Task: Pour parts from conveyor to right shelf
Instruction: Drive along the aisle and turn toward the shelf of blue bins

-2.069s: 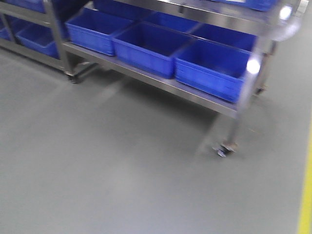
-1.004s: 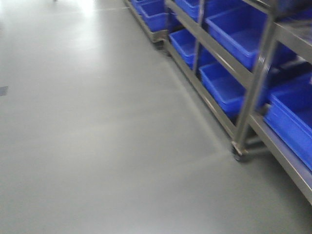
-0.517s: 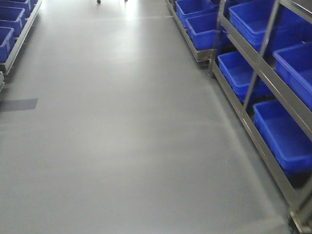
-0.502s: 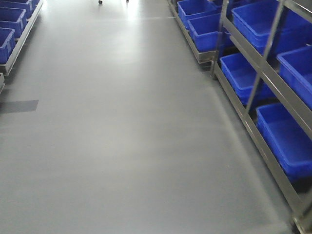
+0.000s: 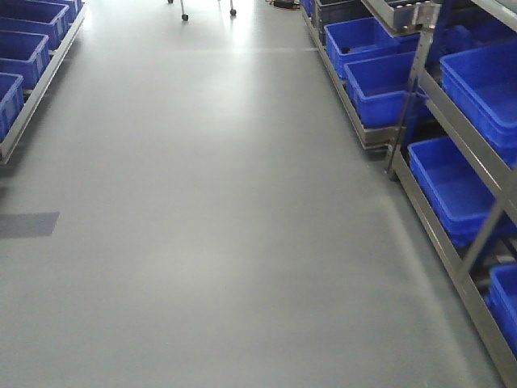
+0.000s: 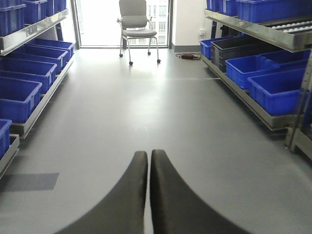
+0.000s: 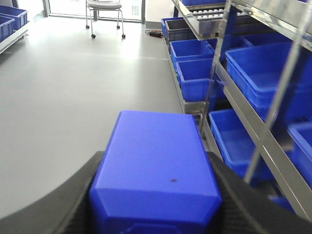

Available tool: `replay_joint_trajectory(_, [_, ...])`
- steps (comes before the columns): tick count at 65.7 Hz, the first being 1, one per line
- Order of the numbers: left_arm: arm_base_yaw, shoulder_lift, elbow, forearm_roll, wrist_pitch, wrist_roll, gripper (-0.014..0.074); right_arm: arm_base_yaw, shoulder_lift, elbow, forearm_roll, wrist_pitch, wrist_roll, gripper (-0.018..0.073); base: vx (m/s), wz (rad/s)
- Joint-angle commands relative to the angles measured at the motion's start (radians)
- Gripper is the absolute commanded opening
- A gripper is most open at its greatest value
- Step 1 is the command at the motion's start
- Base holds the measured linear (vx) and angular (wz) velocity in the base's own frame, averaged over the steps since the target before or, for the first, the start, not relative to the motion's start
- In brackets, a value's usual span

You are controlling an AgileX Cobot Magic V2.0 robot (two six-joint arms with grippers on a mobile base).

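In the right wrist view a bright-blue block, one of the parts, fills the space between the black fingers of my right gripper, which is shut on it. The left gripper is shut with nothing in it, its two black fingertips touching above the grey floor. The right shelf, a steel-railed rack of large blue bins, runs along the right side of the aisle; it shows again as the right shelf just right of the held block. The conveyor is on top of the right shelf.
Another rack with blue bins lines the left side. An office chair stands at the far end by a bright window. A dark patch marks the grey floor. A dark bin sits among the blue ones.
The front view has swung from facing a rack head-on to looking down the aisle. In the last half second the right rack slid further right and the chair's legs came into view.
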Motion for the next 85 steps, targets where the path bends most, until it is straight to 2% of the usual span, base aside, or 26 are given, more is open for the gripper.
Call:
replay_joint_trajectory(1, [-0.005, -0.011, -0.019, -0.008, -0.079, -0.008, -0.0006, -0.003, 0.011, -0.03, 0.005, -0.08, -0.008, -0.0005, 0.76, 0.07])
replay_joint_trajectory(61, [-0.005, -0.011, -0.019, -0.008, -0.08, -0.008, -0.0006, -0.003, 0.011, -0.03, 0.005, -0.08, -0.008, -0.0005, 0.7, -0.01])
replay_joint_trajectory(85, [-0.005, -0.011, -0.019, -0.008, -0.08, -0.008, -0.0006, -0.003, 0.011, -0.03, 0.005, -0.08, -0.008, -0.0005, 0.52, 0.57])
